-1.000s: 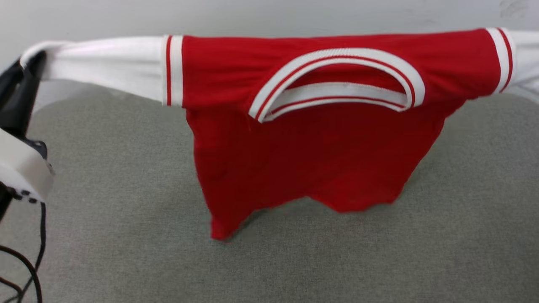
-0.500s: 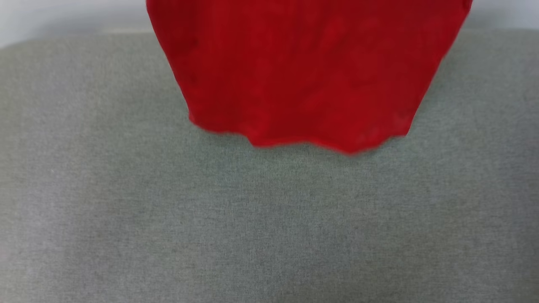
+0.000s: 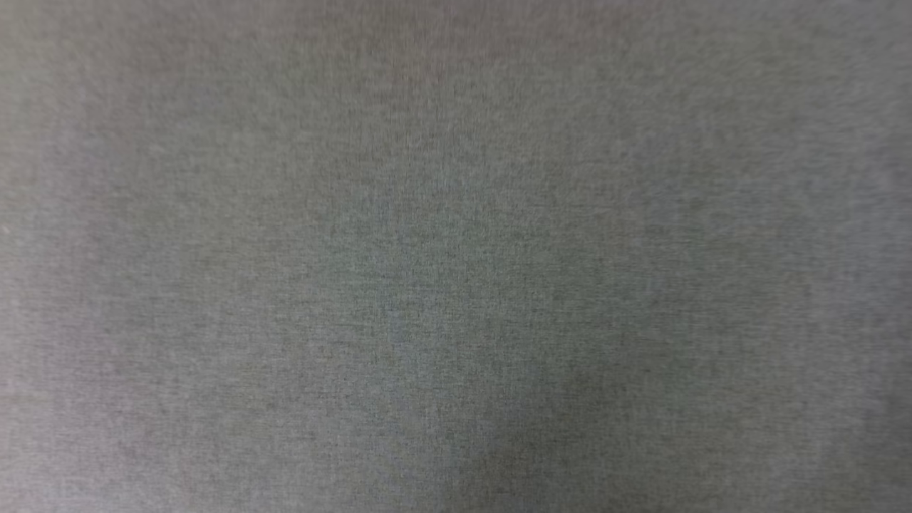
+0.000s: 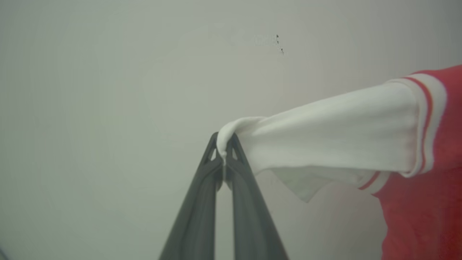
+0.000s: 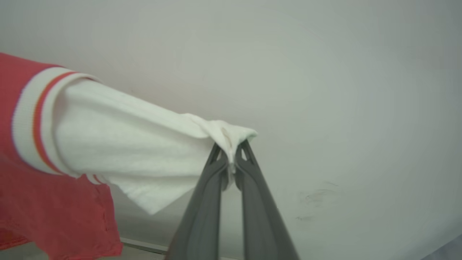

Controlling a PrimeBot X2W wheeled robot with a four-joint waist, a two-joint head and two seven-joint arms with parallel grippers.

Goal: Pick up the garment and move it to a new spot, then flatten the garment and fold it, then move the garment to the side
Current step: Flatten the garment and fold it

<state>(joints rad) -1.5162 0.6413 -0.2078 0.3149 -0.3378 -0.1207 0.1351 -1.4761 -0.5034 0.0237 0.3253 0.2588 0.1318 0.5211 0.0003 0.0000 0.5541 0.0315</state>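
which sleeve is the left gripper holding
The white sleeve pinched at its end by the left gripper, stretching right in the left wrist view to the red body. The other sleeve is in the right gripper.

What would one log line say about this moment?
left gripper: shut on shirt sleeve | right gripper: shut on other sleeve | shirt: hanging between them
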